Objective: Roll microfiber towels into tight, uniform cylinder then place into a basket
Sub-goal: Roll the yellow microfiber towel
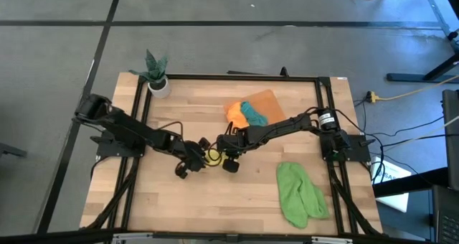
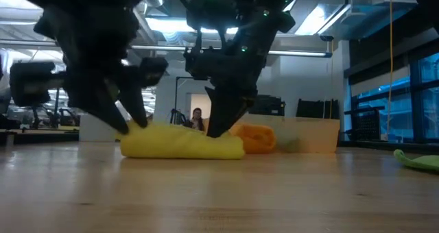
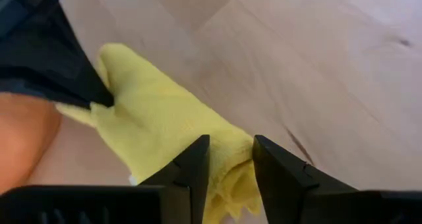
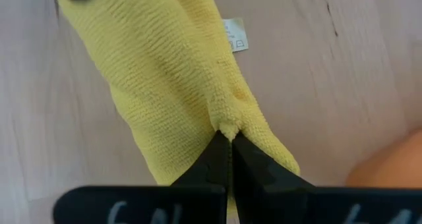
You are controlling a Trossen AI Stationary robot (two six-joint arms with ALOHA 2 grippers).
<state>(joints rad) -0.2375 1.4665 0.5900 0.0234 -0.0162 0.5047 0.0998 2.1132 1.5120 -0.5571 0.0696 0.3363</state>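
With the yellow towel (image 1: pixel 213 156) lying rolled at the table's (image 1: pixel 237 201) middle, the right gripper (image 4: pixel 229 140) pinches one end (jaws closed on a fold) and the left gripper (image 3: pixel 231 159), open, straddles the other, and the right should now let go, leaving the towel on the table.

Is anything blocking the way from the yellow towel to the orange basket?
Nothing visible. The yellow towel lies on bare table between both claws; the basket, already holding orange and teal towels, sits just beyond with open wood between.
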